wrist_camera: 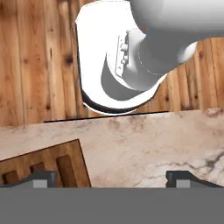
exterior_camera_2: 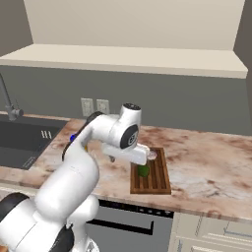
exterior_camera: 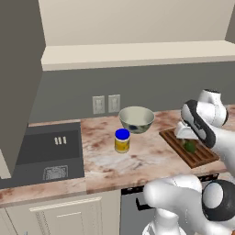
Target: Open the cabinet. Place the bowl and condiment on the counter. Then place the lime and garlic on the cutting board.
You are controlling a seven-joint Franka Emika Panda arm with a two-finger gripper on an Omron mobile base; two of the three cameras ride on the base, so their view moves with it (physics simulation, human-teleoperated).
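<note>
In the left base view's centre the bowl point(exterior_camera: 136, 119) and condiment point(exterior_camera: 122, 140) stand on the counter point(exterior_camera: 103, 158), the lime point(exterior_camera: 189, 146) right on the cutting board point(exterior_camera: 202, 157); the right view shows lime point(exterior_camera_2: 143, 171) mid-frame; in the hand view, gripper point(wrist_camera: 112, 178) fingertips point(wrist_camera: 43, 178) spread wide at the bottom.

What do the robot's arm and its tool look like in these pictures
The arm is glossy white, built of rounded tubular segments with bulbous joints. Dark grey to black bands and round caps mark the joints, clearest on the one at the lower right of the left base view. No cables are visible. The tool ends in two small dark grey, blocky finger tips set wide apart.
</note>
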